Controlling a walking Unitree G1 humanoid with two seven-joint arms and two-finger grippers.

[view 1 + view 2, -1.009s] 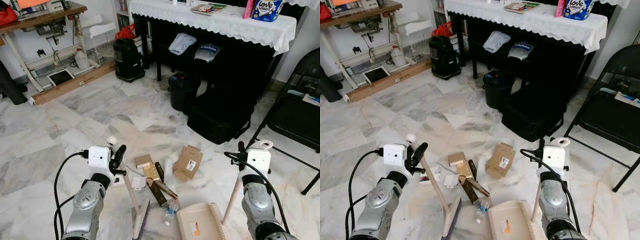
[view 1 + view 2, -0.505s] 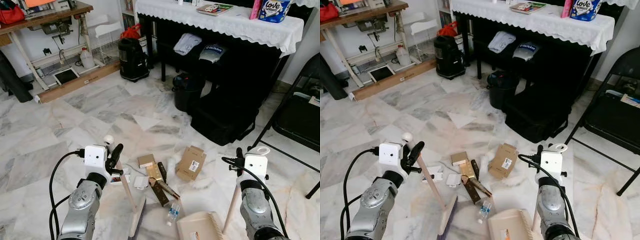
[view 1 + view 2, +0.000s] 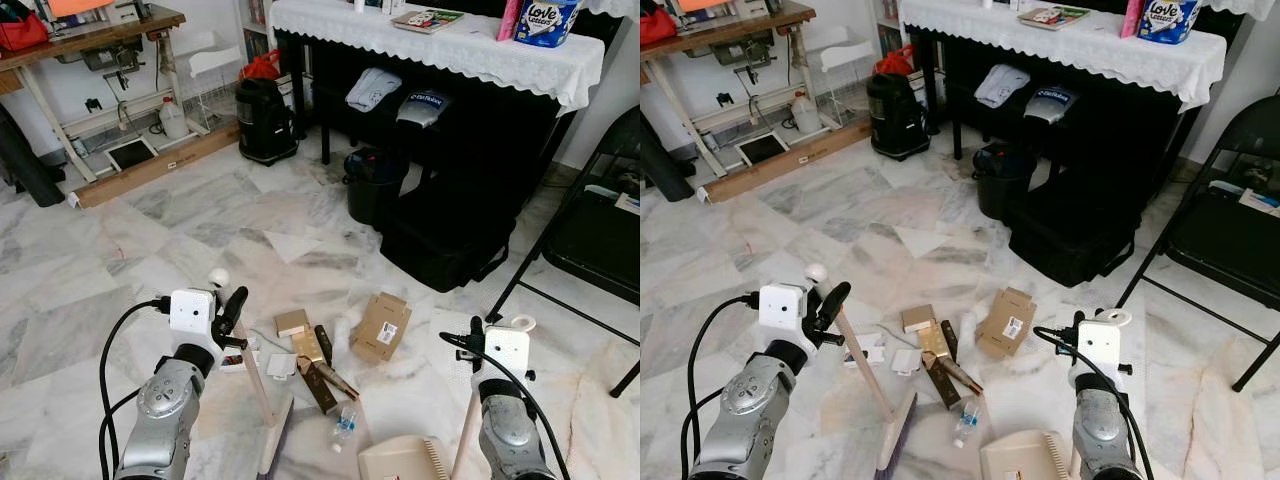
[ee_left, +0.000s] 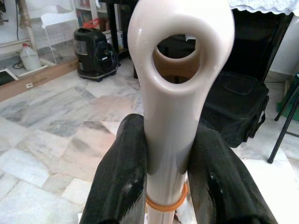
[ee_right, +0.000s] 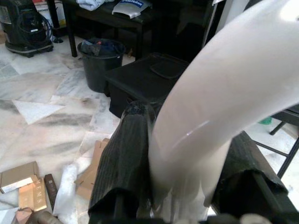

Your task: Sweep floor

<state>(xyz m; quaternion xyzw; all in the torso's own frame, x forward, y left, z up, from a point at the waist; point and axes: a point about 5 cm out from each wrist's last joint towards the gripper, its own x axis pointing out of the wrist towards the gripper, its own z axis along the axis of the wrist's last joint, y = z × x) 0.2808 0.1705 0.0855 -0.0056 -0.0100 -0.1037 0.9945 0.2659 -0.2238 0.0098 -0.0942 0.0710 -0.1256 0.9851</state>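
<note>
Since a second ago the broom head [image 3: 272,432] has swung leftward, away from the litter, and the dustpan [image 3: 405,460] has slid lower and nearer the robot; the head camera has shifted a little too, so part of that is only framing. By my reading the brush is drawn back for another stroke, with the pile not yet gathered.

The left hand [image 4: 166,186] is clamped on the broom handle [image 3: 862,365], its two ribbed black fingers [image 4: 122,182] pressing either side of a glossy cream plastic shaft that ends in an oval hanging loop above an orange ring. The right hand [image 5: 184,186] grips the dustpan handle [image 3: 466,440], smooth, pale and curved, in the same way.

On the polished marble floor [image 3: 120,260], veined grey and white, the litter lies between the two tools: a flattened brown cardboard box [image 3: 380,326] with a white label, a smaller tan box [image 3: 292,322], a shiny gold wrapper [image 3: 305,346], a dark flat bar [image 3: 322,340], and a crumpled clear plastic bottle [image 3: 343,424] just beside the pan's smooth left edge.
</note>
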